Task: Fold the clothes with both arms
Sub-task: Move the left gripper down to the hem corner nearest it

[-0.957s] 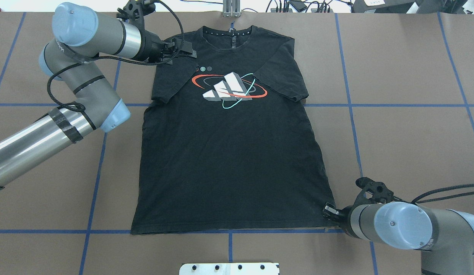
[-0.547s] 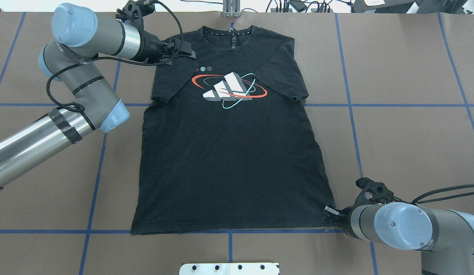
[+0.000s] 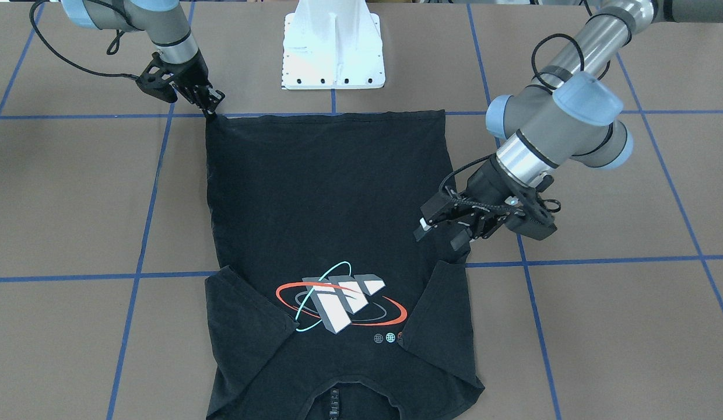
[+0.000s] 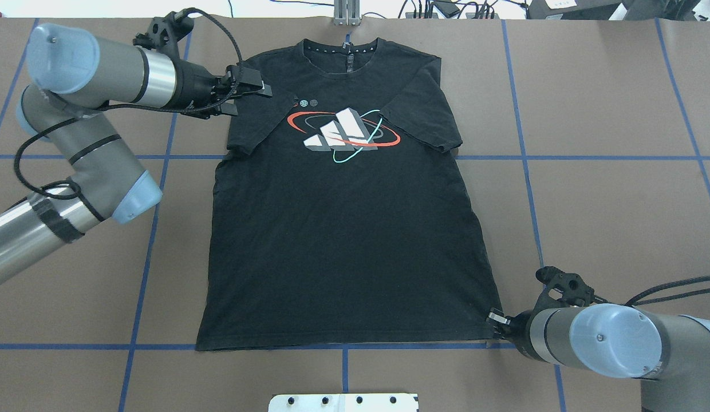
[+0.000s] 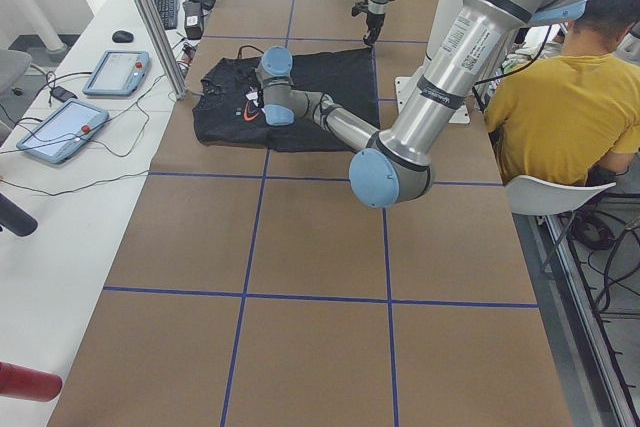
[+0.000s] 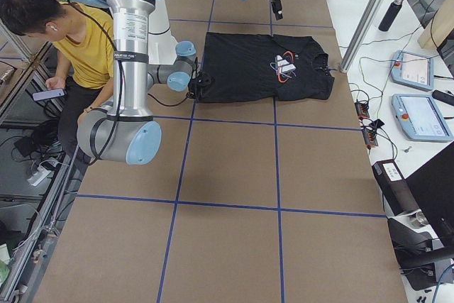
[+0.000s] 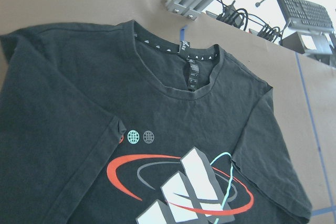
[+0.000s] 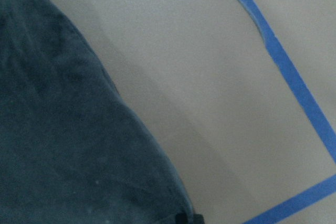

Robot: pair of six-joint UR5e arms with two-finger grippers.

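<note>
**rigwatcher:** ok so what are the two pincers actually doing here?

**foldfan:** The left pincer (image 3: 440, 236) has its jaws spread wide with nothing between them. It hangs over the T-shirt (image 4: 343, 240) at the edge on the robot's left. That's right by the sleeve (image 4: 255, 123) that's folded in over the chest, and it looks clear of the cloth. Its wrist cam looks down on the collar (image 7: 190, 61) and the chest graphic (image 7: 184, 187).

The right pincer (image 3: 213, 109) is down at the hem corner on the robot's right with its tips pressed together. Far as I can tell it has that corner pinched. Its wrist cam only shows the shirt edge lying on the table (image 8: 210, 77) and some blue tape (image 8: 283, 61).

**rigwatcher:** and the shirt itself?

**foldfan:** It's flat on the brown table, print side up, with the hem toward the robot and the collar at the far edge. The body is spread out full length. The other sleeve (image 4: 423, 114) is turned in diagonally too, so both sleeve ends sit just beside the graphic. The hem runs right along one of the blue tape lines.

The left arm (image 4: 97, 71) comes in bent from the near left side. The right arm (image 4: 607, 340) sits low by the hem corner. The white pedestal base (image 3: 333, 52) is just behind the hem, between the two arms. In the side views there's also a person in a yellow shirt (image 5: 555, 112) sitting next to the robot.
</note>
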